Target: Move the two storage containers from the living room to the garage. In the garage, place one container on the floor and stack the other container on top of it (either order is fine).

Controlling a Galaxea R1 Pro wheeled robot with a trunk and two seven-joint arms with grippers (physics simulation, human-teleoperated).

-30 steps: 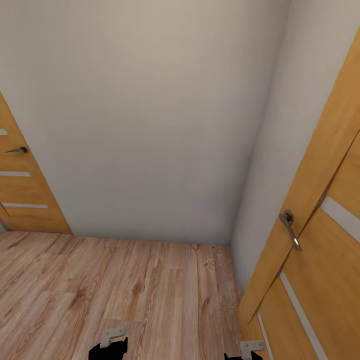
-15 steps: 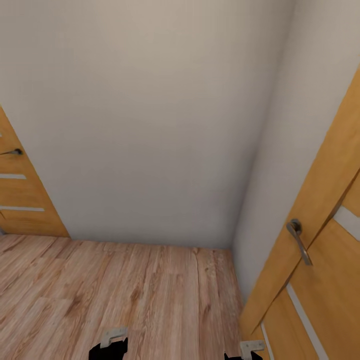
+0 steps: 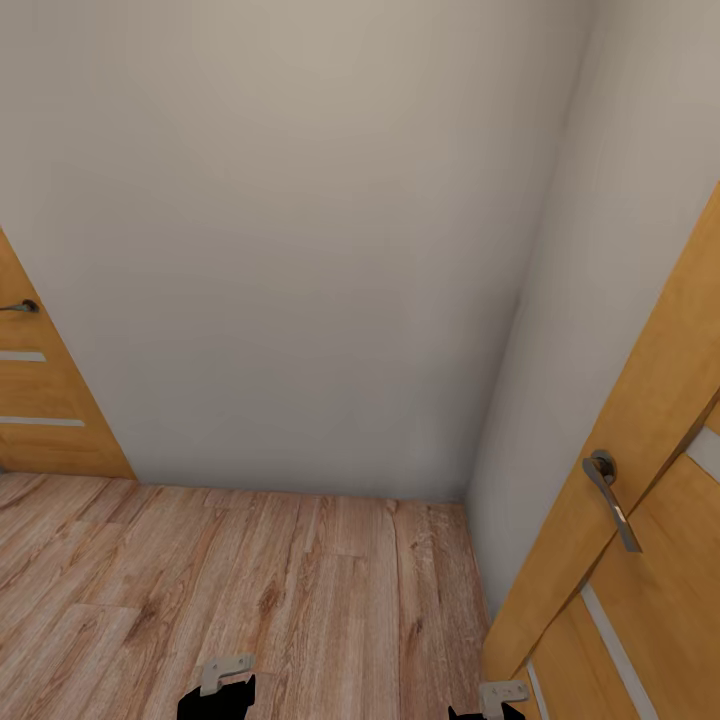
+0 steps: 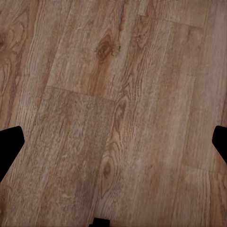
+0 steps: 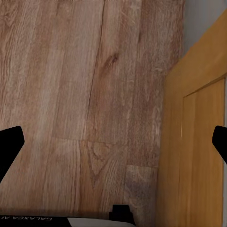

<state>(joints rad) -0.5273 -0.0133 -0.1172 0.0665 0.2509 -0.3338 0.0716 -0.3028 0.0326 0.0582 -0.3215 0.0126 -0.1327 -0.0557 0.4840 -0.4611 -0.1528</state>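
Observation:
The two storage containers are out of view. My left gripper (image 4: 113, 146) hangs open over light wood-plank floor (image 4: 113, 94), its black fingertips (image 4: 9, 146) far apart with nothing between them. My right gripper (image 5: 113, 146) is open too, above the same planks beside an orange wooden door (image 5: 194, 156), and it holds nothing. In the head view the left gripper (image 3: 220, 690) and the right gripper (image 3: 495, 700) peek in at the bottom edge.
A plain white wall (image 3: 300, 250) stands straight ahead and meets a second wall (image 3: 620, 150) in a corner on the right. An orange door with a metal handle (image 3: 612, 495) is close on the right. Another orange door (image 3: 40, 400) is at the far left.
The whole head view has crept closer to the white wall, so both doors have slid outward toward the picture's edges. The grippers keep their pose.

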